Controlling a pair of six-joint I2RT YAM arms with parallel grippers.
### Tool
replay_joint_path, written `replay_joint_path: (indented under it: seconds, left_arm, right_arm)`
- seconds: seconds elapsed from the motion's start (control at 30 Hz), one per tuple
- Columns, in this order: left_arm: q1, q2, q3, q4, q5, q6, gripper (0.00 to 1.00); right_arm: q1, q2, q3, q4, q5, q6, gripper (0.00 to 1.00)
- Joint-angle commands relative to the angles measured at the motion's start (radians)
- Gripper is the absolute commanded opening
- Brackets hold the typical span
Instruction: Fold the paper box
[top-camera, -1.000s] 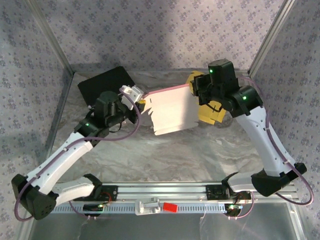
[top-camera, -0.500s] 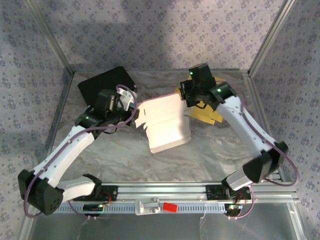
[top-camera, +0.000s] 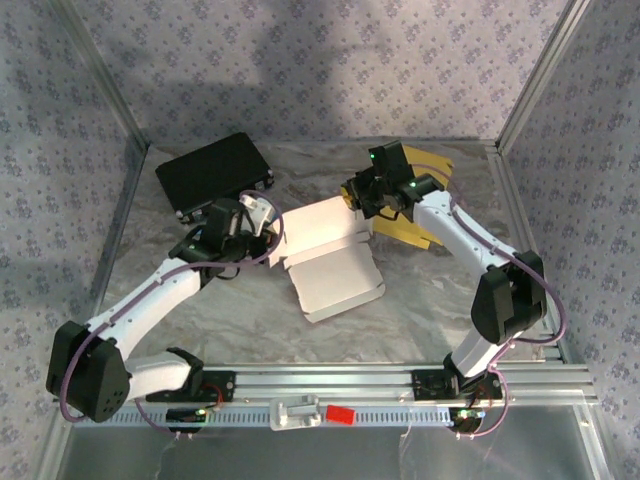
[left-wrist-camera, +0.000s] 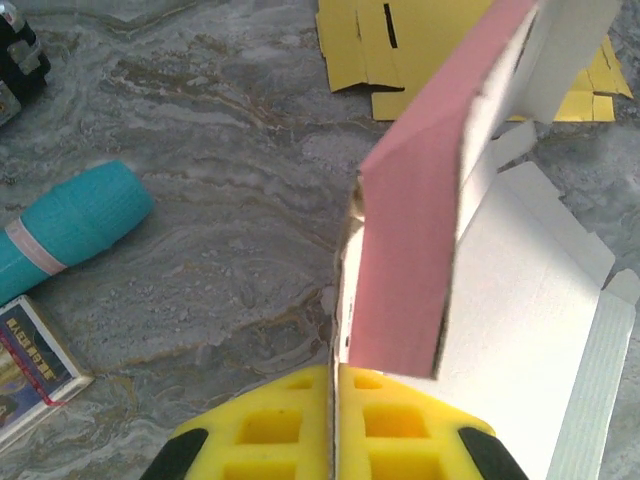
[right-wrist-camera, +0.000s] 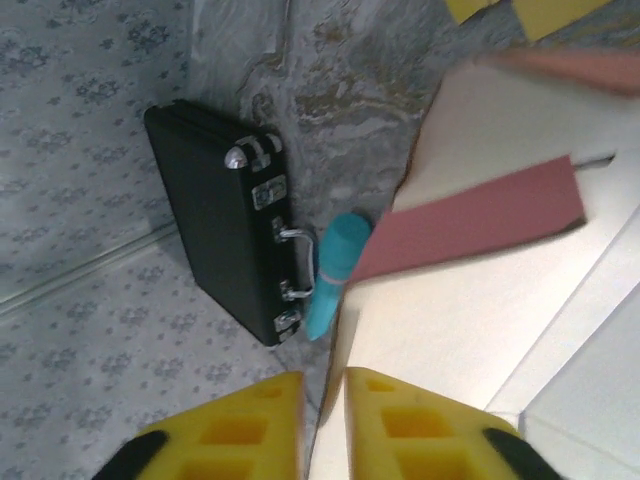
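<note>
Pink-and-white paper box (top-camera: 335, 262) lying part-folded on the table (top-camera: 440, 290), my left gripper (left-wrist-camera: 333, 385) clamped on its left flap edge, my right gripper (right-wrist-camera: 323, 388) at its far right corner, pads (right-wrist-camera: 400, 420) a sliver apart

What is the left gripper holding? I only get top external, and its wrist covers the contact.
Observer: Left gripper is shut on the paper box's thin edge; a pink flap stands above it.
Operator: Right gripper?
Observer: Slightly open, with a box panel's edge at the gap.
Operator: Anything hidden under the arms?
Observer: A teal cylinder lies beside the black case.
</note>
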Motion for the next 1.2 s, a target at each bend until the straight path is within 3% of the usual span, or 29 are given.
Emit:
replay_joint_path:
  seconds: [0.0, 0.13, 0.27, 0.37, 0.53, 0.8, 0.97, 1.0, 1.07, 1.17]
  left_arm:
    - [-0.023, -0.024, -0.01, 0.058, -0.02, 0.009, 0.0]
    - [-0.034, -0.016, 0.001, 0.055, -0.032, 0.0, 0.0]
    - [-0.046, -0.012, 0.013, 0.047, -0.038, 0.006, 0.0]
    - [-0.046, -0.011, 0.02, 0.042, -0.04, 0.006, 0.0]
    - [-0.046, -0.015, 0.024, 0.034, -0.039, 0.011, 0.0]
    - [-0.048, -0.016, 0.031, 0.03, -0.027, 0.014, 0.0]
    - [-0.046, -0.033, 0.031, 0.025, -0.027, 0.002, 0.0]
    - [-0.046, -0.043, 0.035, 0.017, -0.028, -0.008, 0.05]
    - [-0.045, -0.073, 0.056, -0.014, -0.033, -0.055, 0.27]
    - [-0.043, -0.146, 0.093, -0.051, -0.027, -0.199, 0.44]
  right_arm:
    - [0.051, -0.004, -0.004, 0.039, -0.036, -0.02, 0.31]
    - [0.112, -0.029, -0.015, 0.015, 0.04, 0.022, 0.43]
    - [0.136, -0.023, 0.004, -0.012, 0.086, 0.04, 0.43]
    - [0.133, -0.013, 0.013, -0.05, 0.091, 0.046, 0.3]
    - [0.116, -0.022, -0.008, -0.036, 0.106, 0.048, 0.25]
    - [0.101, -0.007, -0.009, -0.018, 0.107, 0.05, 0.01]
    - [0.102, -0.007, -0.037, 0.014, 0.115, 0.078, 0.0]
    - [0.104, -0.011, -0.057, 0.043, 0.119, 0.091, 0.0]
    - [0.106, -0.017, -0.087, 0.093, 0.125, 0.121, 0.0]
    - [0.113, -0.021, -0.097, 0.125, 0.148, 0.136, 0.0]
